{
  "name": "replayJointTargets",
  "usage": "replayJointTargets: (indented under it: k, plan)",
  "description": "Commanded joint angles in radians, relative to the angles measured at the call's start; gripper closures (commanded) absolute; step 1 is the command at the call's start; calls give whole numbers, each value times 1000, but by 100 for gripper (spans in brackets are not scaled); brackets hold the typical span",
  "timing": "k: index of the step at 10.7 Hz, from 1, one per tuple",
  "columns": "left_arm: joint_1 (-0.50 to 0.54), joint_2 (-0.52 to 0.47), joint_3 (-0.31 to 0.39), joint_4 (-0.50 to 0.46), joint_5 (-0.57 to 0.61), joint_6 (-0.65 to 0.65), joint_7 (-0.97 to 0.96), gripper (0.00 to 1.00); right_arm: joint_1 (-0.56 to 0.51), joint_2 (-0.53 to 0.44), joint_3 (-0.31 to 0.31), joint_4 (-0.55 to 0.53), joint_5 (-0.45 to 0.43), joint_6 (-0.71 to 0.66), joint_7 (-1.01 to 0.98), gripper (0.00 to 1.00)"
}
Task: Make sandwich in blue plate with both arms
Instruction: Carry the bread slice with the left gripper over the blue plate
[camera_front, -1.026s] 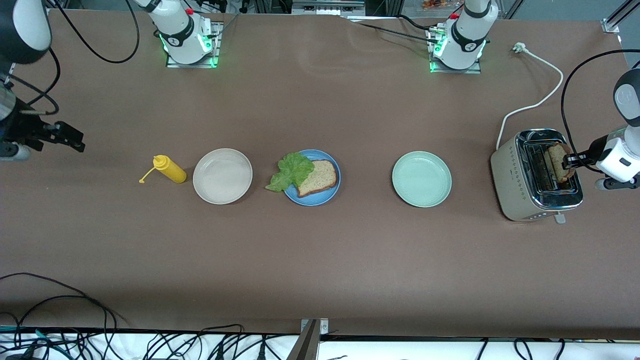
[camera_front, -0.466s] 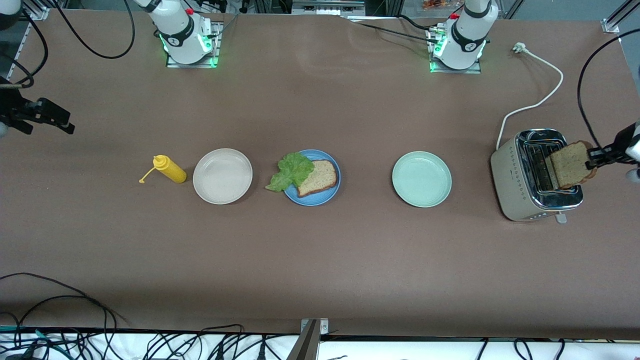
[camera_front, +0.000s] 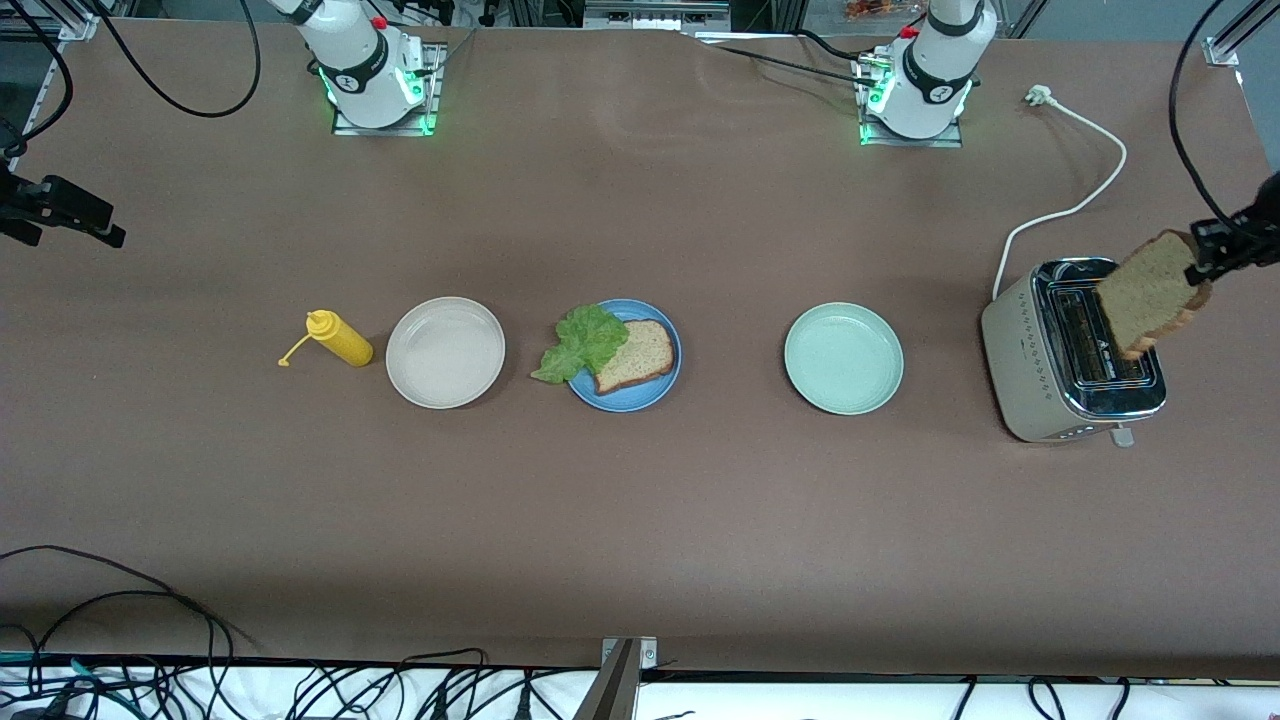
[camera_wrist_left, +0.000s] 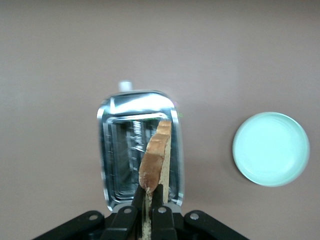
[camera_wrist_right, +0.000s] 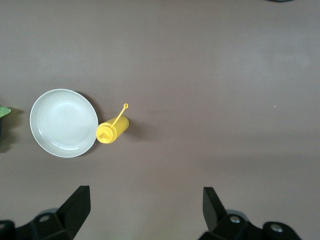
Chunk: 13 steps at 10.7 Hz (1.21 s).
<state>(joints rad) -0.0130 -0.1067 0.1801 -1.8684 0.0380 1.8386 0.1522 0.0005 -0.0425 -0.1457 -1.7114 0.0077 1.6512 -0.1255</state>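
Observation:
The blue plate (camera_front: 650, 392) sits mid-table with one bread slice (camera_front: 635, 356) and a green lettuce leaf (camera_front: 580, 343) that overlaps the slice and hangs over the rim toward the right arm's end. My left gripper (camera_front: 1203, 264) is shut on the second bread slice (camera_front: 1150, 292), held on edge above the toaster (camera_front: 1040, 370); the left wrist view shows the slice (camera_wrist_left: 155, 157) between the fingers (camera_wrist_left: 137, 197) over the toaster's slots (camera_wrist_left: 120, 150). My right gripper (camera_front: 75, 212) is open and empty, high over the table edge at the right arm's end; its fingers (camera_wrist_right: 77, 202) are wide apart.
A cream-white plate (camera_front: 445, 352) and a yellow squeeze bottle (camera_front: 340, 339) lie toward the right arm's end. A mint-green plate (camera_front: 843, 358) sits between the blue plate and the toaster. The toaster's white cord (camera_front: 1080, 190) runs toward the left arm's base.
My left gripper has lifted the bread slice up out of the toaster slot. My right gripper has drawn up and away toward the table edge.

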Motion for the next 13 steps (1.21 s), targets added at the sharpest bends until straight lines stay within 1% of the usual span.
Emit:
replayJointTargets:
  k: [1,2,3,5,7,10,11,13]
  plan:
    - [-4,-22,-157,-17,23,-38,-193,100,-2,24,-3,58,6,-47,-22,0]
    - [-4,-16,-219,-20,11,-38,-212,100,-5,23,-8,58,8,-48,-23,0]
    - [-5,1,-273,-21,7,-38,-232,100,-5,23,-32,59,15,-48,-26,0]
    - [-5,53,-382,-17,-80,-35,-343,100,-5,23,-37,59,18,-48,-25,0]
    - [-5,119,-496,-9,-95,-7,-442,100,-5,19,-37,59,18,-62,-25,0]
    - [-8,224,-634,3,-95,129,-647,100,-5,21,-43,76,18,-62,-25,0]
    - [-8,276,-683,26,-95,169,-705,100,-5,21,-58,79,21,-62,-25,0]
    - [-10,379,-764,83,-90,201,-805,100,-5,16,-68,79,21,-64,-23,0]
